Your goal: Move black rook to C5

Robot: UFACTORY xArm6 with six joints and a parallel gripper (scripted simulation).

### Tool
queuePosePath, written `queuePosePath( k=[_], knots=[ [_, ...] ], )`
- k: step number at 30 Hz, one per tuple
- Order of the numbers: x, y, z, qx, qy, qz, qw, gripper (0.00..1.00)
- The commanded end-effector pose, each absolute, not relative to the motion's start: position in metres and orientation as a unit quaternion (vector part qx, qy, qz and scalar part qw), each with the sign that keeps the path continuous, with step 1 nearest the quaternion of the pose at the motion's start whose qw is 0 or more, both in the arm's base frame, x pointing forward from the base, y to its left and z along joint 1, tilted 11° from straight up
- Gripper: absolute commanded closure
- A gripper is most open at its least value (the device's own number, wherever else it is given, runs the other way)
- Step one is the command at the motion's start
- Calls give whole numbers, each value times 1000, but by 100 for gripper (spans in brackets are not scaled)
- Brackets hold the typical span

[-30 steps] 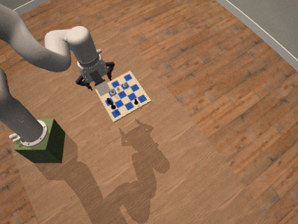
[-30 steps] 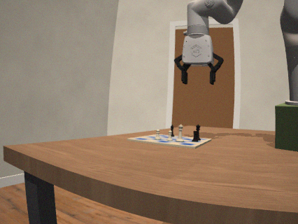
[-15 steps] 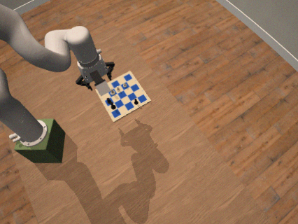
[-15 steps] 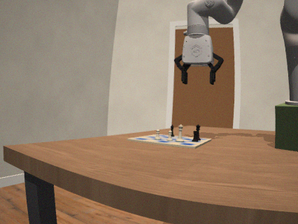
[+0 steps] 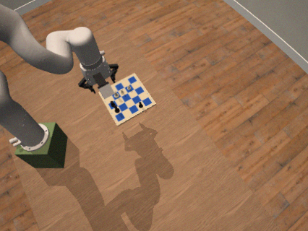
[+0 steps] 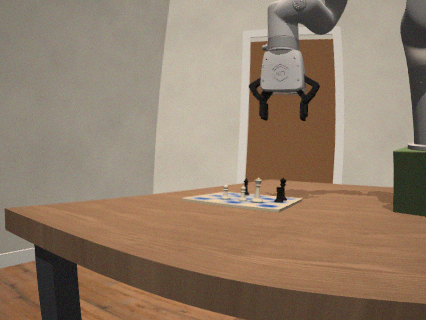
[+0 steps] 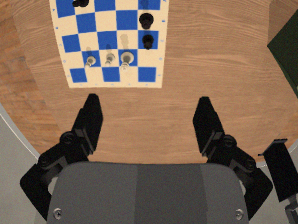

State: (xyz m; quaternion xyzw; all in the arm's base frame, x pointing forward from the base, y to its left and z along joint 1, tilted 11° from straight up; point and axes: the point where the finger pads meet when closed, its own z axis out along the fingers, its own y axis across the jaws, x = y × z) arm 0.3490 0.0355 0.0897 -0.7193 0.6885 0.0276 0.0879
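Black two-fingered tool (image 6: 283, 109) wide open and empty, high above the near edge of the small blue-and-cream chessboard (image 7: 154, 72) on the brown wooden tabletop (image 6: 200, 235). Squat black rook (image 6: 278, 195) apparently beside a taller black piece (image 6: 283, 188) near the board's corner; hard to confirm at this size. Best centred directly overhead first, then lowered straight down, fingers clear of that neighbour.
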Motion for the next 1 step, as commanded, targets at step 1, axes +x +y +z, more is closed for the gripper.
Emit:
queuePosePath(
  k=[1],
  knots=[
    [350,35,91,-719,688,26,89,0]
  ],
)
